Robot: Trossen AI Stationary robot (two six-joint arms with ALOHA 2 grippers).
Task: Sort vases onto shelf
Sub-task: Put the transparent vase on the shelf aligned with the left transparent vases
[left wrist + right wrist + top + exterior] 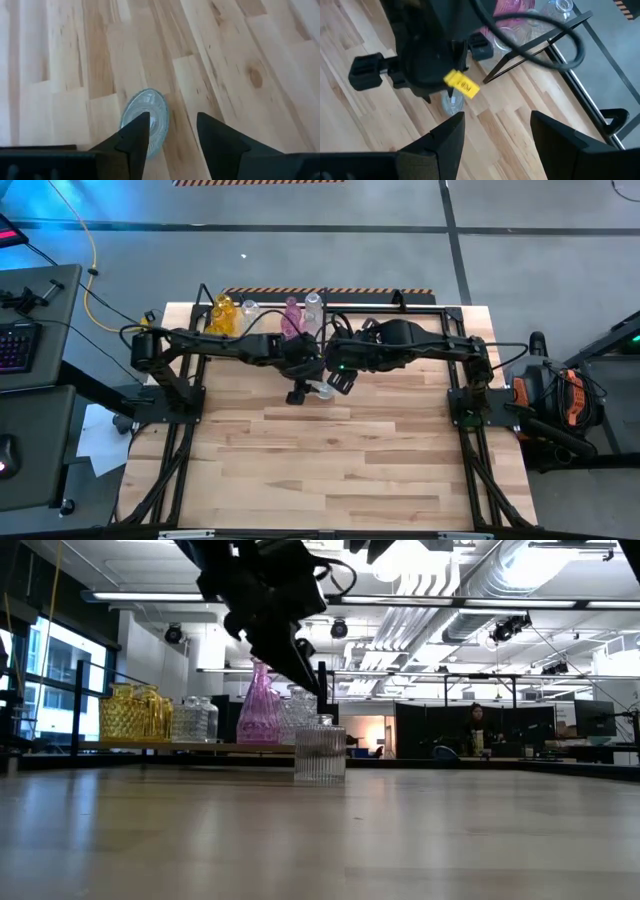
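The clear ribbed glass vase [320, 752] stands upright on the butcher-block tabletop [340, 470], near the table's centre and just in front of the low black-framed shelf [400, 298] at the far edge. On the shelf stand the amber-yellow glass vases [134, 712] at the left, a clear bulbous vase [194, 719] beside them, then a pink narrow-necked vase [260, 706] with another clear vase [297, 712] next to it.

The left gripper [170, 137] hangs directly above the ribbed vase with its fingers [135, 135] spread apart. In the left wrist view the vase rim [145, 122] lies below and partly behind one finger; nothing is gripped. There is no contact between finger and glass. The right gripper [495, 132] is also spread wide and empty, held close to the right of the left wrist, above the table.

Handling assessment:
- Material: thin rigid glass. Expect it to be light, brittle, and unyielding under pressure.
- Surface: smooth and probably slippery, although the vertical ribs should give the pads some purchase.
- Stability: the straight, squat body should resist tipping, but a sideways knock would likely slide it on the wood.

Recommended hold: centre the vase between the fingers, then close across the ribbed wall just below the rim. Apply moderate force only. The vase is currently off-centre toward one finger; correct this before closing.
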